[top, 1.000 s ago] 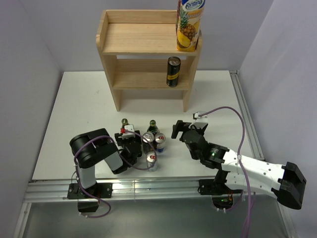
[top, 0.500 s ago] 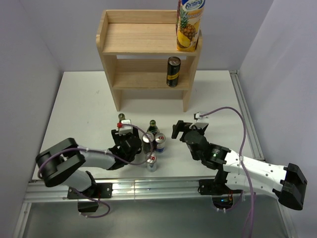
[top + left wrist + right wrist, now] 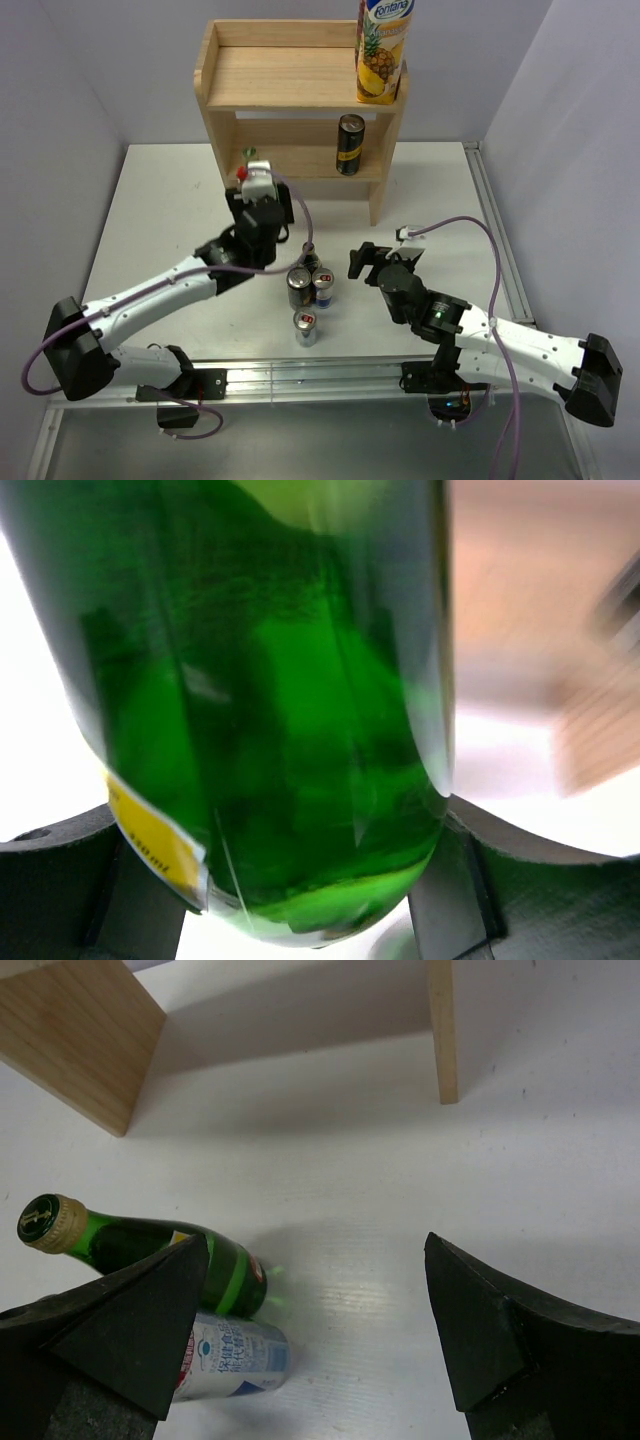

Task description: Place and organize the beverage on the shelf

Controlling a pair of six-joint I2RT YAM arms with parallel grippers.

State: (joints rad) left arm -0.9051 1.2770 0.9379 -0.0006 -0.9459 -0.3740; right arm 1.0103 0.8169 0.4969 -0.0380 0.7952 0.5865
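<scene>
**Left tool holding a green bottle before the shelf**

The left tool [image 3: 295,905] is clamped on the lower body of a green bottle [image 3: 270,700], which fills the left wrist view; the background there is blurred. From above we see only the bottle's cap, just in front of the lower tier of the shelf [image 3: 290,75]; the wrist hides the rest. The right tool [image 3: 315,1280] is spread wide and holds nothing, above the counter [image 3: 400,1160] near a second green bottle [image 3: 150,1250] and a blue-and-white can [image 3: 235,1360] partly hidden by a finger. A juice carton [image 3: 383,55], its top cropped, stands at the right of the top board, a dark can [image 3: 350,143] below it.
</scene>
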